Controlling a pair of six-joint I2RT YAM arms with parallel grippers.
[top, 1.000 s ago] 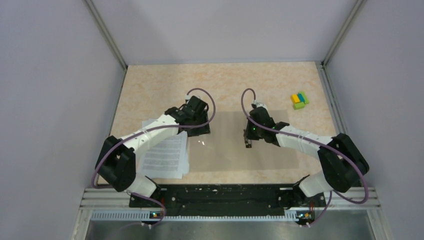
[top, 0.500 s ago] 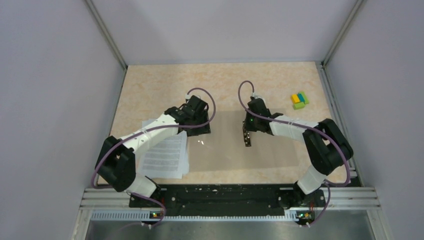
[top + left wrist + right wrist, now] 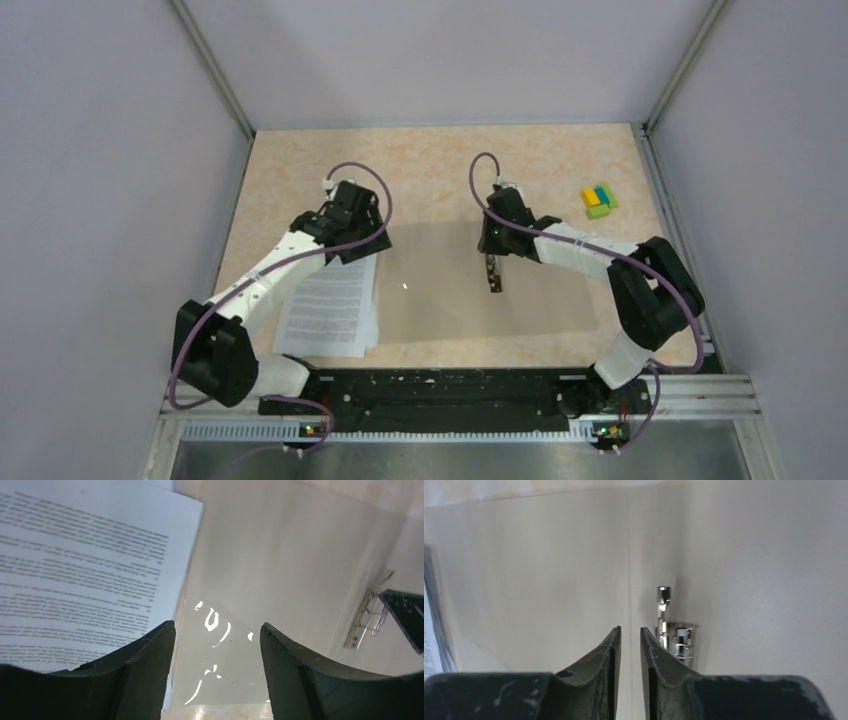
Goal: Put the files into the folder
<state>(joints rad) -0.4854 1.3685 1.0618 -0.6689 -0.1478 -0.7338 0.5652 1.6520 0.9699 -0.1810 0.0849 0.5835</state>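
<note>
Files (image 3: 328, 310) flat on tabletop (image 3: 300, 170), against left edge of open folder (image 3: 440, 300); left pincer (image 3: 217, 625) agape and empty above that edge; right pincer (image 3: 630, 628) barely parted, empty, beside metal clip (image 3: 676, 637)

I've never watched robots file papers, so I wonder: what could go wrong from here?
1. The left gripper hangs open over the edge of the stack of white printed paper sheets; it might pinch only the top sheet and fan the rest.
2. The right gripper sits by the small metal clip inside the flat glossy plastic folder; sliding sheets could snag there.
</note>
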